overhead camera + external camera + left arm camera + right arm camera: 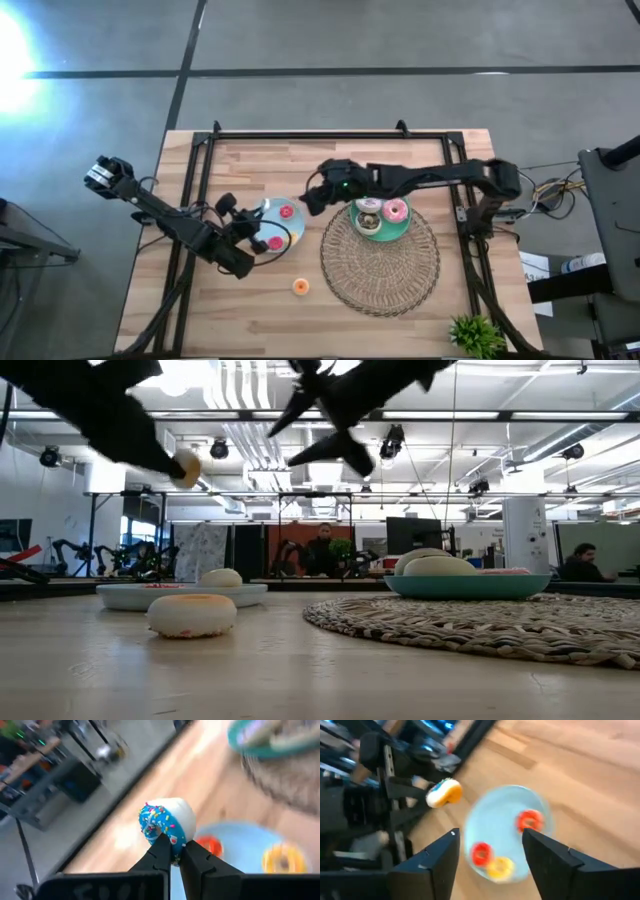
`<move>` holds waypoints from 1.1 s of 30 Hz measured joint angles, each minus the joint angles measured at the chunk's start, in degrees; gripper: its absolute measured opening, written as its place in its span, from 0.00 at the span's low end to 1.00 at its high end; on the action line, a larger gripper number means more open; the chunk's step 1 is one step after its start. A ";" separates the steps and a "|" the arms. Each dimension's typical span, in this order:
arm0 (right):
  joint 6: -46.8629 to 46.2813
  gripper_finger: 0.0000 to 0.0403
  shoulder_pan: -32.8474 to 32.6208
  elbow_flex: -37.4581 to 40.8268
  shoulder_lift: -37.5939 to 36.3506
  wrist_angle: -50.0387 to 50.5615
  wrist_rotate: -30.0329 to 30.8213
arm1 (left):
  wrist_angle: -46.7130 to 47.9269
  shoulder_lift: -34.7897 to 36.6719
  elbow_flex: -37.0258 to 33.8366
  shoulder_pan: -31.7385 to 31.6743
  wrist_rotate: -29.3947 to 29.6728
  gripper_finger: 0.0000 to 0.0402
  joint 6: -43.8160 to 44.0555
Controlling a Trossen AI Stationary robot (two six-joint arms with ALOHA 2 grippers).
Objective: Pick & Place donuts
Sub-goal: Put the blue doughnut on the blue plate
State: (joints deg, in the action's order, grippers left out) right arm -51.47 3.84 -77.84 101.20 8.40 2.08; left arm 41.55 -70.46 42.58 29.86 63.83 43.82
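Observation:
My left gripper [172,851] is shut on a white donut with blue sprinkled icing [165,822], held high over the table beside the light-blue plate [292,232]; it also shows in the low view [185,467] and the right wrist view [444,793]. That plate [505,827] holds two red donuts [530,820] and a yellow one [500,868]. An orange donut [300,287] lies flat on the table. My right gripper [490,845] is open and empty, up in the air over the plate's far right side [312,196]. My left gripper pinches the donut's rim [171,844] between its two fingertips, at the edge nearest the gripper. The donut stands out beyond the fingers, iced face to one side. It is lifted clear of table and plate [185,467].
A round woven placemat [380,262] lies right of centre and bears a teal plate [382,234] with a speckled white donut [368,207] and a pink one [396,210]. A small green plant [476,333] stands at the near right corner. People sit in the room behind.

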 joint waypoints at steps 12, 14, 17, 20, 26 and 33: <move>6.44 0.52 -0.23 0.44 -6.43 15.83 4.05 | -1.76 -0.10 -7.24 -3.72 -16.42 0.00 -8.95; 5.92 0.52 -0.50 0.40 -6.23 15.24 3.95 | -3.41 -0.10 -7.88 -5.43 -17.83 0.00 -12.17; 5.74 0.52 -0.84 0.46 -6.06 15.43 3.95 | -7.36 -0.10 -8.99 -9.12 -21.24 0.00 -19.14; 5.67 0.52 -1.15 0.50 -6.07 15.42 3.96 | -12.49 -0.10 -10.17 -14.04 -30.01 0.00 -26.64; 5.38 0.52 -2.01 0.61 -6.09 15.42 3.93 | -13.48 -0.12 -10.50 -23.54 -39.94 0.00 -33.82; 5.38 0.52 -2.38 0.82 -6.09 15.39 3.96 | -13.96 -0.91 -9.91 -28.41 -46.36 0.00 -39.35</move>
State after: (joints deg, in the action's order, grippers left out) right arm -46.09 1.45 -77.02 95.11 23.78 6.04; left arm 27.59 -71.37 32.67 1.46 17.47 4.47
